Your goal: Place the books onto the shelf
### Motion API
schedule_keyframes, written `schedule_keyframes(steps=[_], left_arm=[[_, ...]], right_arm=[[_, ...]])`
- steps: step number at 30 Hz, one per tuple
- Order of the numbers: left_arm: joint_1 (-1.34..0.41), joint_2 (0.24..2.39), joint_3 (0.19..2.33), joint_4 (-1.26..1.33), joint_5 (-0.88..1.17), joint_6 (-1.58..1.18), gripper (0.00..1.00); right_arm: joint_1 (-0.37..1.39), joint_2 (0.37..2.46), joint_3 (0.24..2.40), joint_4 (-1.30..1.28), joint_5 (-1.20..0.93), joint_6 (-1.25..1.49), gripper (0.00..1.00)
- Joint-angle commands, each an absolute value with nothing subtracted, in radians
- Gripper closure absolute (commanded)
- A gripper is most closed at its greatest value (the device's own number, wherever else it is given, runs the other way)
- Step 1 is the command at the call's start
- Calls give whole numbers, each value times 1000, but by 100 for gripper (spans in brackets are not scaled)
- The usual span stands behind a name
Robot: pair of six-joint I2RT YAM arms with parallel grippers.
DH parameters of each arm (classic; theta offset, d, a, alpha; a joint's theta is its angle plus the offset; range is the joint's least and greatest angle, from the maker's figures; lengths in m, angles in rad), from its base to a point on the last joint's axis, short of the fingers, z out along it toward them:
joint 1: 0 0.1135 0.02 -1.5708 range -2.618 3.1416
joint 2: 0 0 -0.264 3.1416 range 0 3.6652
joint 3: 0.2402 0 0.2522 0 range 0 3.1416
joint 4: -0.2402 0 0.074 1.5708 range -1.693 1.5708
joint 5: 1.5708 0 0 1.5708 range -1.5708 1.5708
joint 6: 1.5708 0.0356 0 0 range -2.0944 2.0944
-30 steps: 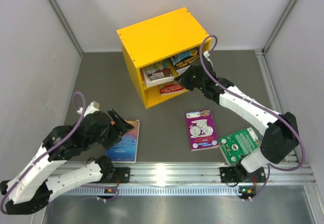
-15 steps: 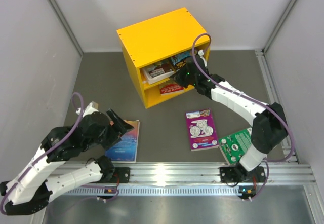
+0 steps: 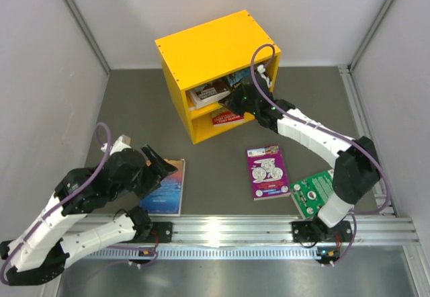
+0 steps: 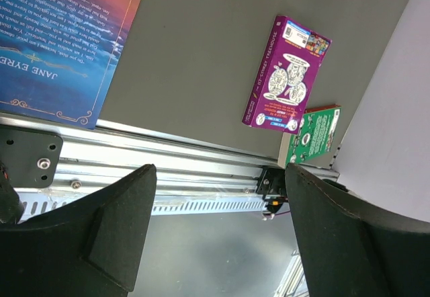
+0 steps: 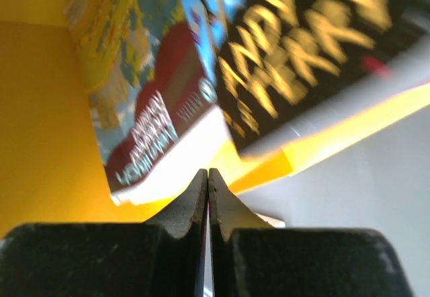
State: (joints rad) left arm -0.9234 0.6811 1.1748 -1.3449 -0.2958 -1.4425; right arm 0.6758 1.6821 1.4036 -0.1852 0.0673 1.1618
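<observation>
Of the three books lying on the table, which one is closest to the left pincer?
The blue Jane Eyre book, right by the left pincer; the purple book and green book lie far to its right.

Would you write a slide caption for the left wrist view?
Open left gripper framing the rail; blue book, purple book and green book lie flat beyond.
</observation>
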Motion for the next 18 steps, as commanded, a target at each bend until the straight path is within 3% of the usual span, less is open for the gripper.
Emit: schedule_keyframes(steps=[1,7,18], left_arm=[[-922,686,1177,-1505,-296,-1454,18],[-922,673,1140,-1470,-284,-1454,18],[-922,695,1135,-1434,-268,-1445,18]], right_arm=[[673,1550,1329,-167,110,1120,100],[609,1448,1241,-170,118,1108,100],[571,1563,1333,-130,130,1127,100]])
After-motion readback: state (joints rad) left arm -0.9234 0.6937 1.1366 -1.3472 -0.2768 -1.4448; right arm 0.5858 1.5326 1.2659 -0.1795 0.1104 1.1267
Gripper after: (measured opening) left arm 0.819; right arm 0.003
